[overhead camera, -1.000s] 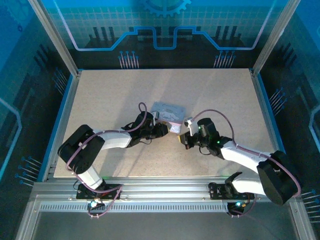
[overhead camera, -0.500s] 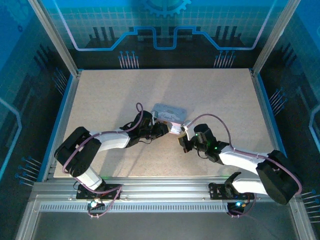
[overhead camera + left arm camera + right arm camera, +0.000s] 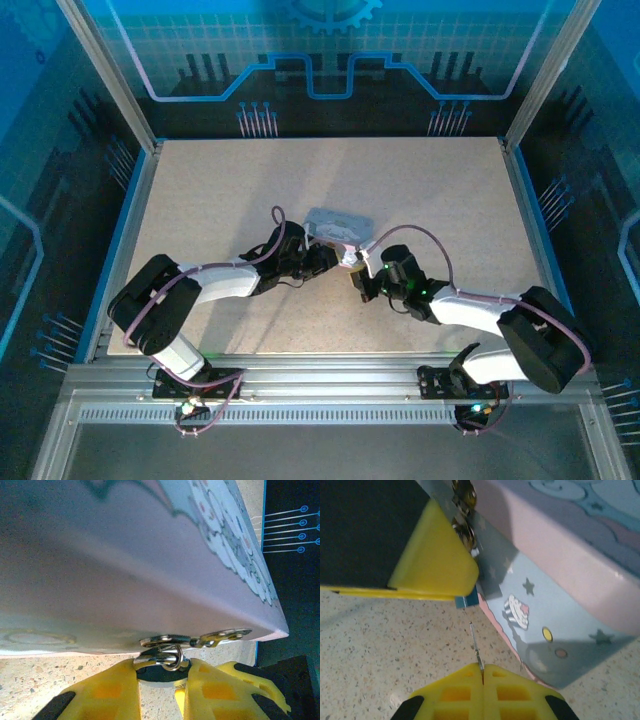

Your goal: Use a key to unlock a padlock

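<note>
While the left gripper (image 3: 161, 678) clamps the padlock (image 3: 466, 601) at the clasp (image 3: 200, 640) of the tin (image 3: 560, 580), we hold the key (image 3: 475, 642) pinched in the right gripper (image 3: 482, 672) beside the tin; insertion comes next, we judge, and needs exact tip alignment.

I saw a smooth, softly glossy tin (image 3: 150, 580), a shiny metal shackle (image 3: 173, 659) on the padlock (image 3: 159, 674), a thin bright metal key (image 3: 475, 647), and a matt speckled table (image 3: 380, 645).

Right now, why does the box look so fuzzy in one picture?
Left wrist view: the tin sits too close to the lens, so it blurs, while the padlock shackle glints sharply. Right wrist view: the thin key looks crisp. Top external view: the walls glow blue.
</note>
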